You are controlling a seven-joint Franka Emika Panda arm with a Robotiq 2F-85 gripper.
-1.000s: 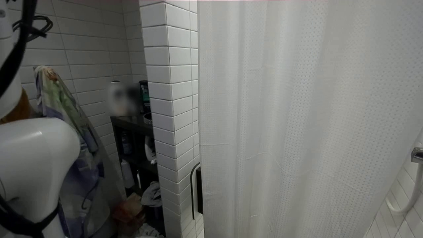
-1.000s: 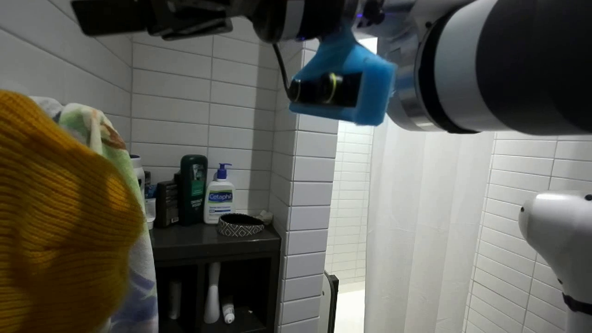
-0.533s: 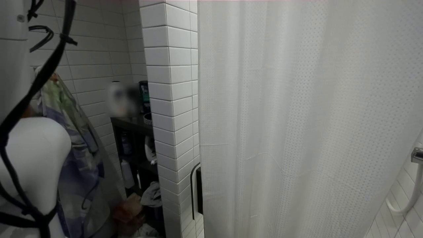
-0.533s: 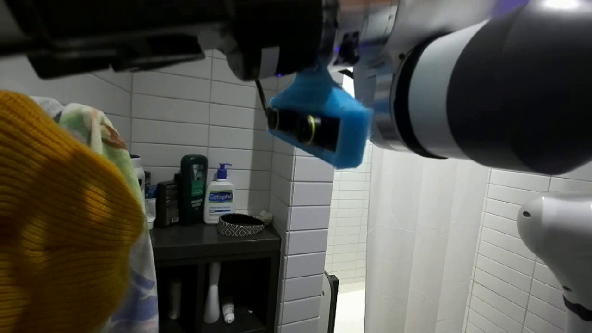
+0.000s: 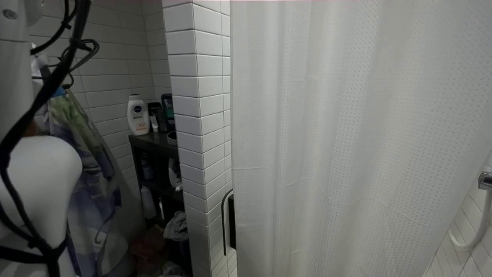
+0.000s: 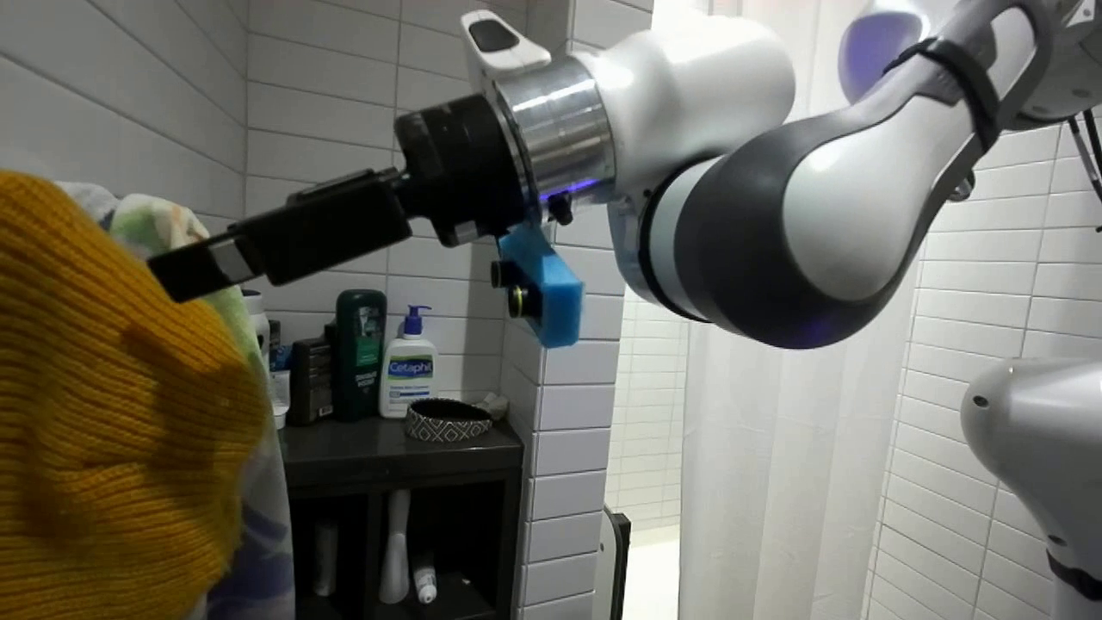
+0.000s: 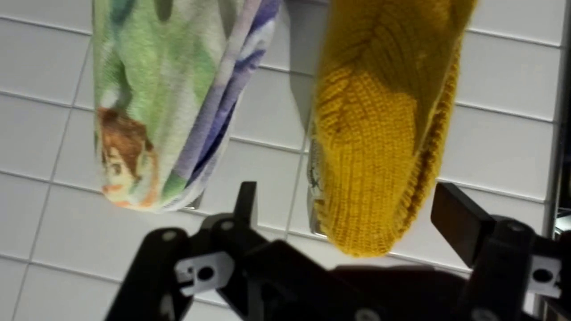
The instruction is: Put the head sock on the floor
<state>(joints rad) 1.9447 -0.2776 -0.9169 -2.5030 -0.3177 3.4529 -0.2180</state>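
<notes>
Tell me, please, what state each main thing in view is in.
Black two-fingered pincer, open
Mustard-yellow ribbed knit head sock, hanging, ungripped
Multicoloured printed cloth, hanging in folds
White dimpled shower curtain, hanging in folds
White plastic bottle with blue pump, upright
Dark-green plastic bottle, upright

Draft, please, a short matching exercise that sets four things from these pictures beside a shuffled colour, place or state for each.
Things:
1. head sock
2. claw
3. patterned cloth
4. pump bottle

Descriptions:
A. wide open
B. standing on the dark shelf
C. mustard yellow
D. green and purple in parts

Pairs: 1-C; 2-A; 3-D; 4-B
</notes>
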